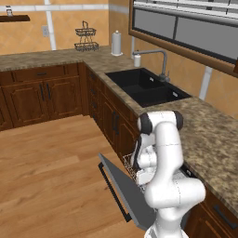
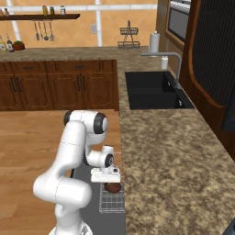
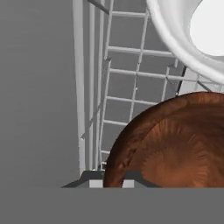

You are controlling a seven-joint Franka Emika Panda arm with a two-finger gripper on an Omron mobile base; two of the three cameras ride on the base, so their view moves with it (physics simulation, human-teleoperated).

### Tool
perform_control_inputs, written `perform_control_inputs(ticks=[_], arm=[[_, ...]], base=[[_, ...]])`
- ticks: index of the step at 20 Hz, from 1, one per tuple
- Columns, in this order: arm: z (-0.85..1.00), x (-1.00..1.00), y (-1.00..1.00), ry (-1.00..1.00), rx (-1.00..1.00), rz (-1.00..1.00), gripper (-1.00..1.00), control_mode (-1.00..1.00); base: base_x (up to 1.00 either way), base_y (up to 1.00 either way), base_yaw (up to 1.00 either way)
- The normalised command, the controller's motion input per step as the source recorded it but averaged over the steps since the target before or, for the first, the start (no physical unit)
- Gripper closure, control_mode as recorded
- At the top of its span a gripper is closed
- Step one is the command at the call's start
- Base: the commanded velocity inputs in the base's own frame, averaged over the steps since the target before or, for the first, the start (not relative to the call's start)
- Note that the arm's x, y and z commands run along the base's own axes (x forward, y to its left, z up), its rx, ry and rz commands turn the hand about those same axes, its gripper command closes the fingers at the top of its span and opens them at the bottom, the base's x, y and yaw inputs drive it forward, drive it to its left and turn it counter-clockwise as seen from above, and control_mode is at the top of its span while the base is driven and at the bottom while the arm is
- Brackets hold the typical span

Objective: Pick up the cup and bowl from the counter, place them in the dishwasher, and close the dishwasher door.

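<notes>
While poised low over the dishwasher's white wire rack (image 2: 111, 202), gripper (image 2: 111, 182) clenched on rim of brown bowl (image 3: 175, 144), held just above rack wires; cup (image 3: 192, 30) beside it in rack; dishwasher door (image 1: 128, 197) hanging open.

rack (image 3: 109, 87) left half free | right: bowl (image 3: 175, 144), cup (image 3: 183, 35)

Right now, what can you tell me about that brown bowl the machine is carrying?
The bowl is small, round and glossy dark brown, with a streaked, wood-like sheen inside. The pincer is shut on its rim, holding it just over the white wire rack of the open dishwasher. In the hand view the cup, white inside, sits beside it in the rack; whether they touch is unclear.
</notes>
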Motion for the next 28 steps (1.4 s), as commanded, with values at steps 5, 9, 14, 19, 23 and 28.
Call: perform_control_inputs(ticks=[5,9,14,19,23,28], arm=[[-0.87,0.33,0.0,0.12,0.0,0.03,1.0,-1.0],[-0.54,0.04,0.11,0.12,0.01,0.04,-1.0,-1.0],[0.43,-0.26,0.22,0.0,-0.04,0.0,-1.0,-1.0],[0.41,-0.1,0.13,0.01,-0.07,0.0,-1.0,-1.0],[-0.05,-0.13,-0.03,0.08,-0.05,0.0,-1.0,-1.0],[0.93,-0.84,0.0,0.0,0.0,0.0,-1.0,-1.0]], base=[[0.0,0.0,0.0],[0.0,0.0,0.0],[0.0,0.0,0.0],[0.0,0.0,0.0],[0.0,0.0,0.0],[0.0,0.0,0.0]])
